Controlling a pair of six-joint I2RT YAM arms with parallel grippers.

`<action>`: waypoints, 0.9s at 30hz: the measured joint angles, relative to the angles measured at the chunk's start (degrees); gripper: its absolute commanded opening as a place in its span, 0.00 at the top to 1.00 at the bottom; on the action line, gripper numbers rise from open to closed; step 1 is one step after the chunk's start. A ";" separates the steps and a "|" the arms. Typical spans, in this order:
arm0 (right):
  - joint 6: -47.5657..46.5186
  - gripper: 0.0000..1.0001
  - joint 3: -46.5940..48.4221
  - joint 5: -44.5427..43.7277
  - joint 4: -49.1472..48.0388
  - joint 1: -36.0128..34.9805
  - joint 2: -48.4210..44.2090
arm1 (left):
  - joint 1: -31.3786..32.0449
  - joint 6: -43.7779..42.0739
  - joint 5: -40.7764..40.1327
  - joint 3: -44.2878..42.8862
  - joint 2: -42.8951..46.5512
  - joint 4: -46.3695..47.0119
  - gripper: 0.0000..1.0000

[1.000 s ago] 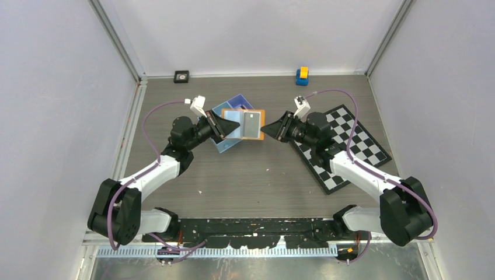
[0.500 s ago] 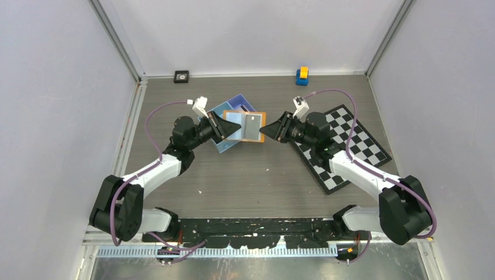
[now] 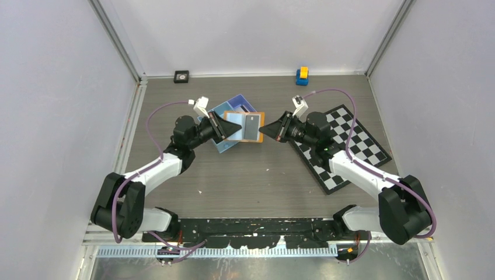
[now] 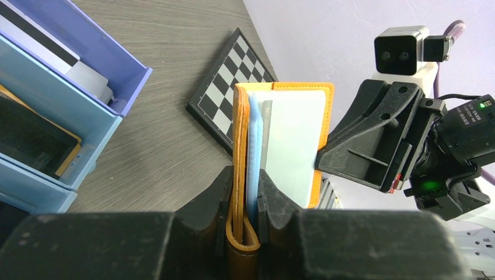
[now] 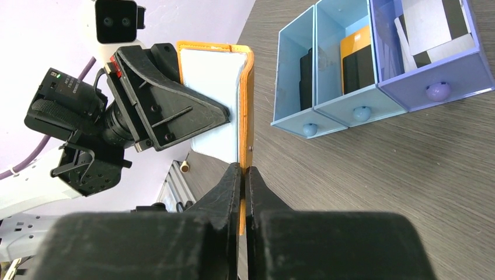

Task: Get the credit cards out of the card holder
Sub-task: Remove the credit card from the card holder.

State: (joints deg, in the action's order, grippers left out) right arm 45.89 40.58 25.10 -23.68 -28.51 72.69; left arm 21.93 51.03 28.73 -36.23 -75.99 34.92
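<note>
The orange card holder (image 3: 258,125) hangs above the table between both grippers, half open. My left gripper (image 4: 245,201) is shut on its folded spine, pinching orange leather and a blue card edge (image 4: 254,146). A pale credit card (image 4: 295,146) lies against the far flap. In the right wrist view my right gripper (image 5: 243,175) is shut on the thin orange edge of the card holder (image 5: 249,99), with the pale card (image 5: 213,99) just left of it. From above, a grey card (image 3: 251,123) shows inside the holder, the left gripper (image 3: 234,126) and right gripper (image 3: 263,129) at its two ends.
A blue three-compartment tray (image 3: 239,102) sits behind the holder and holds dark and orange items (image 5: 356,58). A chessboard (image 3: 344,146) lies under the right arm. A yellow-blue toy (image 3: 302,76) and a small black square (image 3: 181,76) sit by the back wall.
My right gripper has closed onto the holder's free edge. Both grippers and the holder have hardly moved.
</note>
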 measured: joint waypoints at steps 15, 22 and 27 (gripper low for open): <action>2.54 0.99 -0.07 4.66 -6.56 0.02 3.02 | -0.70 3.19 3.39 -0.22 -3.74 4.02 1.00; 0.76 0.91 1.31 2.08 -1.25 -0.02 3.10 | -0.79 3.89 3.39 -0.22 -4.48 4.46 1.00; -0.55 0.82 2.21 -0.44 2.82 0.00 3.10 | -1.03 3.80 3.26 -0.22 -4.48 4.26 1.00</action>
State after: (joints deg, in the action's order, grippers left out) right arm 45.34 42.78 24.67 -20.86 -28.51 75.79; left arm 20.91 54.83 31.99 -36.45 -80.47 39.18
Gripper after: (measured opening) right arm 0.111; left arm 0.165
